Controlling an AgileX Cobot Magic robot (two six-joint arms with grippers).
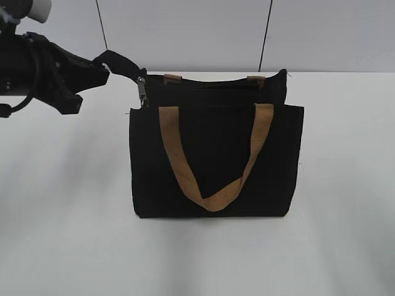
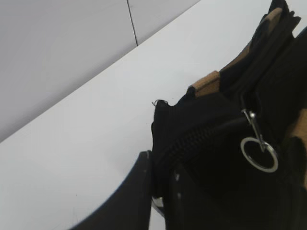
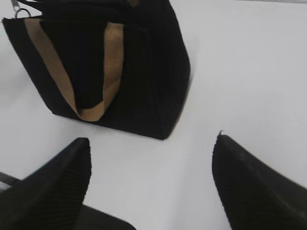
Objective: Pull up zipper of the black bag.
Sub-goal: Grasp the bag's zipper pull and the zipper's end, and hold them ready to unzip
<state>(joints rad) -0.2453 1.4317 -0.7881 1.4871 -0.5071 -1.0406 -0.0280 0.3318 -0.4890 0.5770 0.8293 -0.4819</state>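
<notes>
gripping black bag [image 1: 216,160] top-left corner by zipper [image 1: 141,91], left claw [image 1: 102,68] clamped; right claw [image 3: 151,184] spread wide, empty, above counter [image 1: 62,234].

My table [image 1: 62,246] is plain white. Only the black bag [image 1: 216,160] stands on it, upright, around the middle.

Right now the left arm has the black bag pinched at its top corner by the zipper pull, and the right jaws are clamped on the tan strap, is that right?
Not quite. The right gripper is open and holds nothing: the right wrist view shows its jaws spread over bare table, short of the black bag and its tan strap. The left gripper does pinch the top corner by the zipper pull.
</notes>
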